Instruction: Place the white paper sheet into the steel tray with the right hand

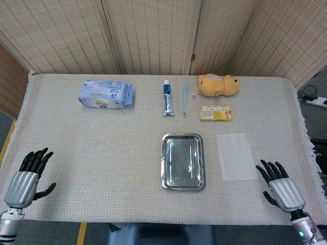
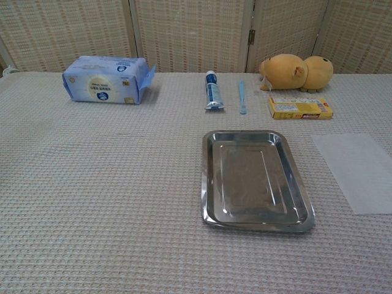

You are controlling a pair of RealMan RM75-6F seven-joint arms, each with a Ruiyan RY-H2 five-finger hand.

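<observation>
- I see the white paper sheet [image 1: 236,156] lying flat on the worktop [image 1: 102,153], toward its right edge and just beside the steel tray [image 1: 183,161], with a strip of woven cloth between the 2.
- The steel tray sits near the middle of the worktop, closer to the front edge than the back, and nothing lies in it.
- My right hand [image 1: 280,190] is at the front right corner of the worktop, palm down, fingers [image 1: 267,169] spread apart and holding nothing; its fingertips are near the sheet's front right corner but not touching it.
- My left hand [image 1: 25,181] is at the front left corner, fingers spread wide and holding nothing, well apart from everything else.
- Neither hand shows in the chest view.
- Along the back edge I see a blue tissue pack [image 1: 106,94] toward the left, then a toothpaste tube [image 1: 167,97] and a blue toothbrush [image 1: 185,100] side by side near the middle.
- A yellow plush toy [image 1: 218,85] lies at the back edge to the right of the toothbrush, with a small yellow box [image 1: 215,113] just in front of it, between the toy and the sheet.
</observation>
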